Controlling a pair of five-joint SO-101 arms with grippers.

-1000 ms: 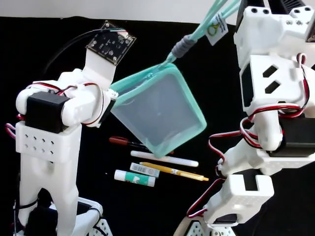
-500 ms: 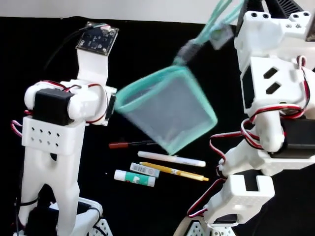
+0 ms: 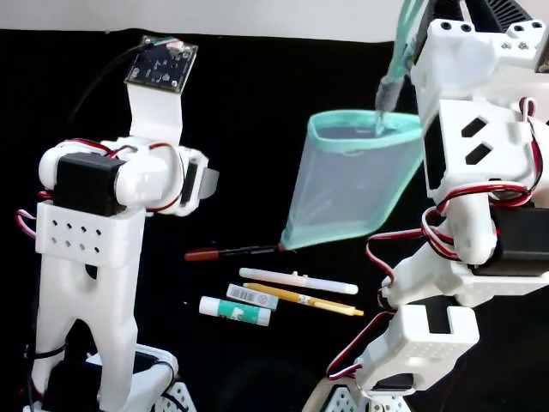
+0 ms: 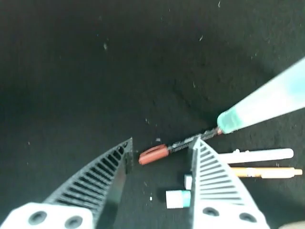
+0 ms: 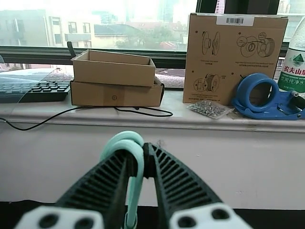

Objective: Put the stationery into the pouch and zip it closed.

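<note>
Black table (image 3: 257,103), spread wide under both arms. On the right, a white arm raised high, right gripper (image 5: 139,151) pinched tight on the teal strap (image 5: 125,140) of the pouch (image 3: 347,184). Pouch hanging in the air over the right half of the table, mouth open and facing up, translucent with a teal rim, lowest corner down close to the tip of the red marker (image 3: 225,252); touching or not, impossible to tell. On the left, the other white arm upright, left gripper (image 4: 162,143) held above the table with fingers spread apart and empty, looking down on the red marker's cap. Toward the front edge of the table, between the two arm bases, the stationery lying flat and outside the pouch: red marker farthest back, next a white pen (image 3: 298,281), then a yellow pen (image 3: 304,299) just beside it, a glue stick (image 3: 234,311) nearest the front edge, and a small white block (image 3: 252,295) at the yellow pen's end, just behind the glue stick.
</note>
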